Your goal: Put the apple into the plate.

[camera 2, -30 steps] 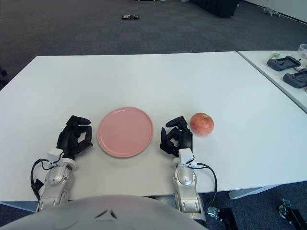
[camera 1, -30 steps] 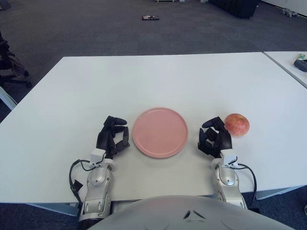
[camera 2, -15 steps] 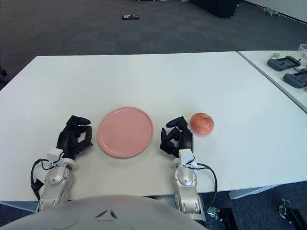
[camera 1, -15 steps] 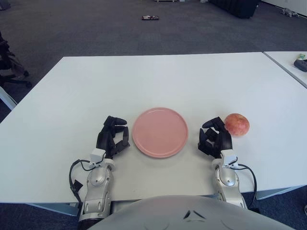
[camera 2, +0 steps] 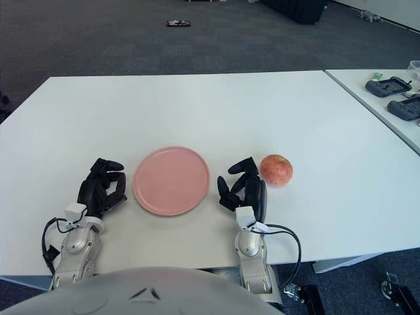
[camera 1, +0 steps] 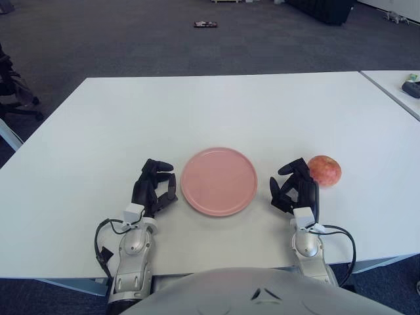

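Apple (camera 1: 324, 170) on the white table (camera 1: 216, 111), right of the pink plate (camera 1: 218, 181) and clear of its rim, not in it. Plate bare, nothing on its surface, flat near the table's front edge. Right hand (camera 1: 295, 190) between plate and apple, just beside the apple's left side, fingers (camera 1: 289, 169) partly curled with a gap between them, gripping nothing; contact with the apple impossible to tell from either eye view. Left hand (camera 1: 153, 188) just left of the plate's rim, fingers loosely curled, holding nothing. Cables looping from both wrists down past the table's front edge. Second table (camera 2: 394, 98) at far right with dark devices (camera 2: 388, 86) on top. Dark carpet (camera 1: 131, 39) beyond, with a small dark object (camera 1: 205, 25) lying on the floor far back.
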Controlling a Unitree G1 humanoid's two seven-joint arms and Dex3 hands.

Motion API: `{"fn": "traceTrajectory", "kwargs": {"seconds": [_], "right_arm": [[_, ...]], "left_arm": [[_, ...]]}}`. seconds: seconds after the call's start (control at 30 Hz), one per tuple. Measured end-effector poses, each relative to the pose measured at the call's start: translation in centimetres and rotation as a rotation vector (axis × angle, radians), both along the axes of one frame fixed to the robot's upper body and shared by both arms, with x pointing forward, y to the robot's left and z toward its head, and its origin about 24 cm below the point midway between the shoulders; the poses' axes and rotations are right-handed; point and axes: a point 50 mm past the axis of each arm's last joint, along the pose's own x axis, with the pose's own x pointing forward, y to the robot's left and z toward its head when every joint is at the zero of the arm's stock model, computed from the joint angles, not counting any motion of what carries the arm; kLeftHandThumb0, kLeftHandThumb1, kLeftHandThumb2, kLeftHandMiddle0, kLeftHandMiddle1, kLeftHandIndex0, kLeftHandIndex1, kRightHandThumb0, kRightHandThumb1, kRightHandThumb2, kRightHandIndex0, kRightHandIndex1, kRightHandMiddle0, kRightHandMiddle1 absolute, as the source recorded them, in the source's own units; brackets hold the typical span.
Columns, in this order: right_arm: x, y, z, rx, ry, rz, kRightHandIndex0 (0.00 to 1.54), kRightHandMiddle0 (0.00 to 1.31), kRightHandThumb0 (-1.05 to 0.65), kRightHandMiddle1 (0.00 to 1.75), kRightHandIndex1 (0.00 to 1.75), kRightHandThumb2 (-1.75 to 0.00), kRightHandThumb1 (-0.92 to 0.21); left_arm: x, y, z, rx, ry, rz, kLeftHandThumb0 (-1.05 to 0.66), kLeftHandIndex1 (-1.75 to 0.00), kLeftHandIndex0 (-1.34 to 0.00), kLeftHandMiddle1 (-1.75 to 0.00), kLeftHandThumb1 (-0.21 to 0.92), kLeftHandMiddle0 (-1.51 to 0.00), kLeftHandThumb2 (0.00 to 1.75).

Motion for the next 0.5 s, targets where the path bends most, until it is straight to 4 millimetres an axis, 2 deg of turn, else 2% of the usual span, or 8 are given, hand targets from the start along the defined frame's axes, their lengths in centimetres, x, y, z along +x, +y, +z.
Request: {"fn": "traceTrajectory", "kwargs": {"seconds": [0.1, 0.2, 0.23, 0.27, 0.33, 0.4, 0.5], "right_arm": [[-0.04, 0.03, 0.11, -0.075, -0.043, 0.026, 0.13, 0.16, -0.25, 1.75, 1.53, -0.59, -0.88], [0.06, 0.03, 0.16, -0.153, -0.076, 0.045, 0.04, 0.05, -0.49, 1.37, 1.14, -0.82, -0.73], [0.11, 0.04, 0.18, -0.179, -0.085, 0.051, 0.03, 0.04, -0.52, 1.33, 1.09, -0.85, -0.71], [0.16, 0.02, 0.23, -0.203, -0.094, 0.056, 0.02, 0.03, -0.58, 1.21, 0.93, -0.87, -0.68], [0.26, 0.01, 0.35, -0.241, -0.111, 0.062, 0.01, 0.01, -0.64, 1.08, 0.73, -0.87, -0.66], [0.37, 0.02, 0.47, -0.284, -0.130, 0.061, 0.00, 0.00, -0.71, 0.91, 0.46, -0.85, -0.65], [0.51, -0.01, 0.57, -0.329, -0.146, 0.048, 0.00, 0.00, -0.76, 0.73, 0.19, -0.82, -0.64]], "left_arm": [[-0.02, -0.02, 0.00, 0.002, 0.001, 0.001, -0.41, -1.75, -0.42, -1.68, 0.57, -0.67, 1.01], [-0.03, -0.03, -0.01, 0.002, 0.001, 0.002, -0.41, -1.75, -0.41, -1.67, 0.57, -0.67, 1.00], [-0.03, -0.04, -0.01, 0.002, 0.001, 0.002, -0.41, -1.75, -0.41, -1.67, 0.57, -0.67, 1.00], [-0.03, -0.05, 0.00, 0.002, 0.000, 0.001, -0.41, -1.75, -0.41, -1.67, 0.57, -0.67, 1.00], [-0.04, -0.05, 0.01, 0.002, 0.000, 0.001, -0.41, -1.75, -0.41, -1.67, 0.57, -0.67, 1.00], [-0.06, -0.05, 0.02, 0.001, 0.001, 0.001, -0.40, -1.75, -0.41, -1.67, 0.57, -0.67, 1.00], [-0.05, -0.08, 0.02, 0.000, 0.004, 0.001, -0.40, -1.75, -0.41, -1.67, 0.58, -0.68, 1.00]]}}
